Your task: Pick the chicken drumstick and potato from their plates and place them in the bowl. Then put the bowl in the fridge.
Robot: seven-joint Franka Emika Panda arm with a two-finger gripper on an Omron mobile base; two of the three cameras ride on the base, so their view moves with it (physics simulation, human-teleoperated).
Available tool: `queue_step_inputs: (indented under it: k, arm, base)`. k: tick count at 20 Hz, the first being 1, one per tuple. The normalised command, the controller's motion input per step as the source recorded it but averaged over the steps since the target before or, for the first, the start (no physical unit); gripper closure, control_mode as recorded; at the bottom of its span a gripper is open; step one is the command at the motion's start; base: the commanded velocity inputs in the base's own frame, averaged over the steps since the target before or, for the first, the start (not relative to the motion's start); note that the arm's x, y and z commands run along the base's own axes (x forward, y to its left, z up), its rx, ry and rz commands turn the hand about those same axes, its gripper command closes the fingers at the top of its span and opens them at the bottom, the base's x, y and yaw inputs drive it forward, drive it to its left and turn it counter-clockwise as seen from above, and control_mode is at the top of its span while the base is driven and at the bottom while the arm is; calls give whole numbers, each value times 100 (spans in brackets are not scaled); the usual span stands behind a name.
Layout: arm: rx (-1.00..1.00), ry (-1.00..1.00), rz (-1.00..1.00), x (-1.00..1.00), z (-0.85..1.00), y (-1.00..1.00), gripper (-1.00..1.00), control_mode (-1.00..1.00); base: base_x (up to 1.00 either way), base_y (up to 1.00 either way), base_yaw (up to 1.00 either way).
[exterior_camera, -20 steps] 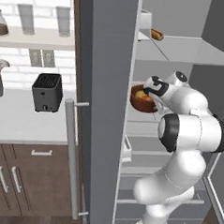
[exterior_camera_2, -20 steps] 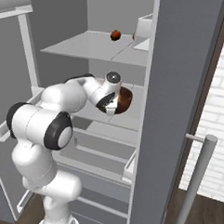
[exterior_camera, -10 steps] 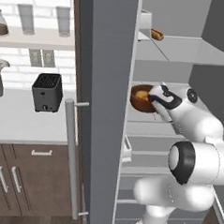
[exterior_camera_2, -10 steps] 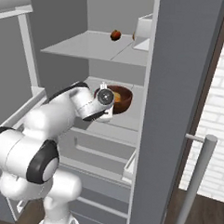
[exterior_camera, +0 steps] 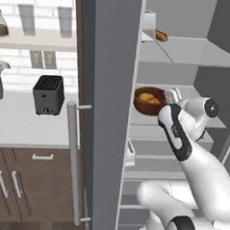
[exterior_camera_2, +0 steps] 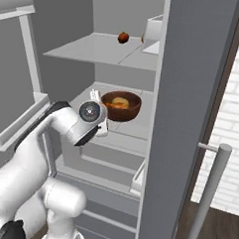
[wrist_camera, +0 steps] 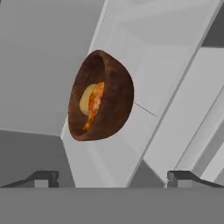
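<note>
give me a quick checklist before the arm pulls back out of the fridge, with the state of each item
1. Bowl sits on a fridge shelf, upright: ok.
2. Chicken drumstick is inside the bowl: ok.
3. Potato is inside the bowl beside the drumstick: ok.
4. Gripper is open and apart from the bowl, nothing between its fingertips: ok.
5. Bowl is fully back from the shelf's front edge: cannot tell.
6. Fridge door is open, so the way back is free: ok.
</note>
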Motion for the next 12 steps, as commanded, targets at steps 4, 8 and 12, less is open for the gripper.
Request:
queue_step_inputs:
  k: [4, 8, 12]
  arm:
    - [-11, 5, 0, -100, 94, 6, -100, -100]
    - [-5, -8, 2, -100, 43, -1, -100, -100]
    - [-7, -15, 2, -100, 35, 5, -100, -100]
  base:
    - [0, 0, 0]
    - [0, 0, 0]
    - [0, 0, 0]
